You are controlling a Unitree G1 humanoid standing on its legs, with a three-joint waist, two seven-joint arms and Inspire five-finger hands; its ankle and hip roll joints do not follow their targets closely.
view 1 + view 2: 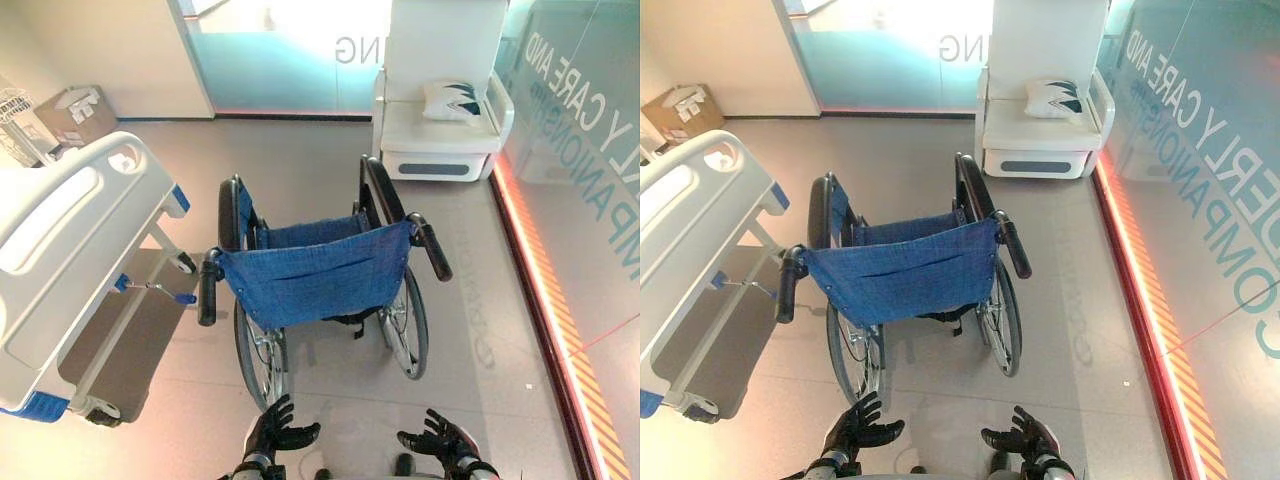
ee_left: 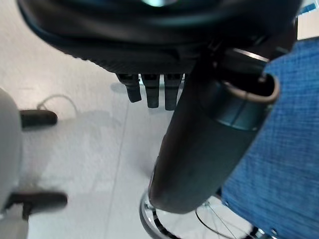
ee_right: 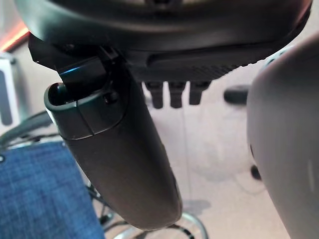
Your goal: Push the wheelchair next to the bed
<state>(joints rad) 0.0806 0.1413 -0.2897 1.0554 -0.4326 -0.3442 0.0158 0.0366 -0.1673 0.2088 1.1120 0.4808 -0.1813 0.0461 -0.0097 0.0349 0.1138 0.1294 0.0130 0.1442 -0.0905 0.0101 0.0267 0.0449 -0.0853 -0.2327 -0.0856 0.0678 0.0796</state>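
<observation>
1. Wheelchair (image 1: pixel 315 275) stands on the floor straight ahead of both hands, its blue cloth back turned toward them and clear of them.
2. The left hand (image 1: pixel 278 428) and the right hand (image 1: pixel 440 438) sit low, short of the chair, with fingers spread loose and nothing in them. In the left wrist view the fingers (image 2: pixel 152 94) hang straight, with the blue cloth past them.
3. The bed (image 1: pixel 70 230), white with a pale end board, lies ahead and to the left of the left hand, beside the chair but not touching it.
4. A blue-tipped rod (image 1: pixel 160 290), perhaps a crank, juts from the bed frame and ends just beside the left push handle (image 1: pixel 207 290).
5. Far ahead of the right hand, beyond the chair, is a white armchair (image 1: pixel 440 140) with a cushion (image 1: pixel 452 100) on its seat.
6. A glass wall (image 1: pixel 590 150) runs along to the right of the right hand. A cardboard box (image 1: pixel 75 115) sits far ahead-left of the left hand, past the bed.
7. Counted: two push handles, the other being the right push handle (image 1: pixel 432 248); two large wheels (image 1: pixel 408 320); one bed; one armchair; one cushion; one box.
8. The cloth back hides the chair's seat and front, and the bed is cut off at the left edge.
</observation>
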